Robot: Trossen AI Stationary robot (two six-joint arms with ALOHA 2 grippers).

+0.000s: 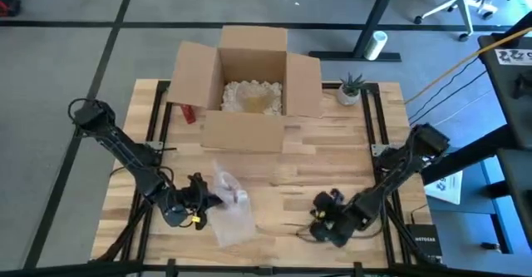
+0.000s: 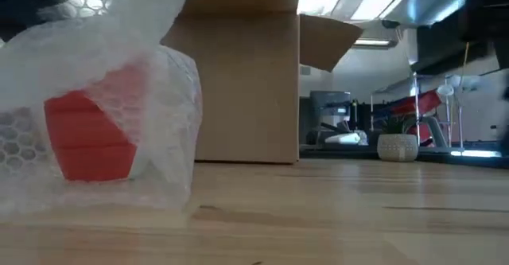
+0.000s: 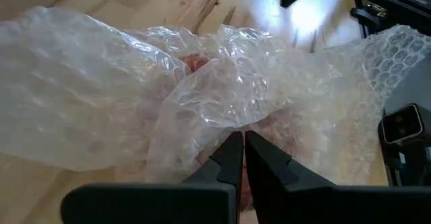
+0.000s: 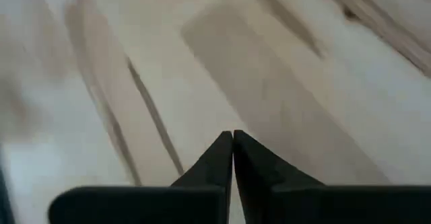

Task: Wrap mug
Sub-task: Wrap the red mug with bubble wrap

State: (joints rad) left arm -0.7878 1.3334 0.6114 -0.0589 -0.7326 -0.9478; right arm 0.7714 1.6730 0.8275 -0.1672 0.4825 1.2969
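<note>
Left hand (image 3: 242,146) pinches the bubble wrap (image 3: 202,96) over the red mug (image 2: 87,138). Right hand (image 4: 233,143) pressed together, empty, low over the worktop (image 1: 332,169).

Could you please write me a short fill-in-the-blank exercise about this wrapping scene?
1. The mug inside the bubble wrap is coloured ____.
2. The left gripper has its jaws shut on the ____ wrap.
3. The right gripper is shut and holds ____.
4. The cardboard box behind the wrap stands ____.

Missing words: red; bubble; nothing; open
</note>
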